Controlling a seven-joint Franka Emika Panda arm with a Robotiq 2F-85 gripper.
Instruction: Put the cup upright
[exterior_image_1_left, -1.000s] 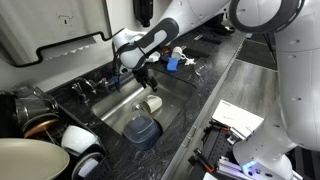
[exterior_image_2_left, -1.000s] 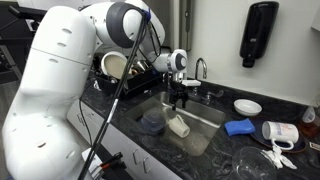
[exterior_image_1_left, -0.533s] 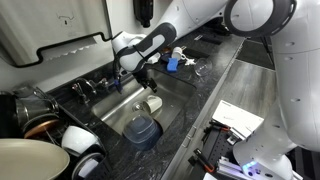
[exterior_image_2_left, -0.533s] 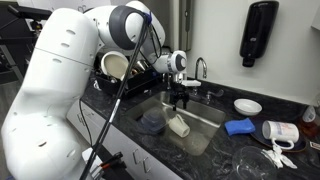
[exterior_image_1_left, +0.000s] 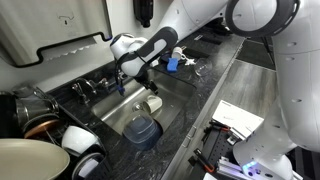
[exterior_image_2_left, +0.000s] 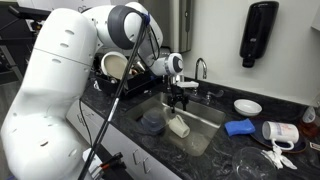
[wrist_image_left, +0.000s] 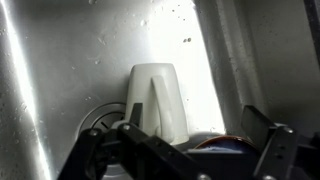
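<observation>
**A:** Cup (exterior_image_1_left: 152, 103) first: where is it?

**B:** Inside the sink (exterior_image_1_left: 178, 92), lying on its side on the steel floor, about the middle of the basin. Both exterior views show it (exterior_image_2_left: 179, 126). In the wrist view it fills the centre (wrist_image_left: 158, 100), a pale cylinder seen along its length.

**A:** Anything touching it?

**B:** The dark bowl (exterior_image_1_left: 143, 129) sits just beside it in the same sink, and I cannot tell whether they touch. An exterior view puts the bowl (exterior_image_2_left: 152, 121) next to the cup on the basin floor. From the wrist only a blue sliver of it (wrist_image_left: 215, 143) shows at the bottom edge.

**A:** And the gripper?

**B:** The gripper (exterior_image_1_left: 148, 80) hangs over the sink, directly above the cup and apart from it. In an exterior view it (exterior_image_2_left: 180, 100) points down into the basin. Its jaws are spread wide and hold nothing. In the wrist view the gripper (wrist_image_left: 190, 118) shows one finger in front of the cup's side and the other out past it.

**A:** What is around the sink?

**B:** A faucet (exterior_image_2_left: 199, 68) at the sink's back rim, and a shallow white bowl (exterior_image_2_left: 247, 106) on the counter beside the sink.
</observation>
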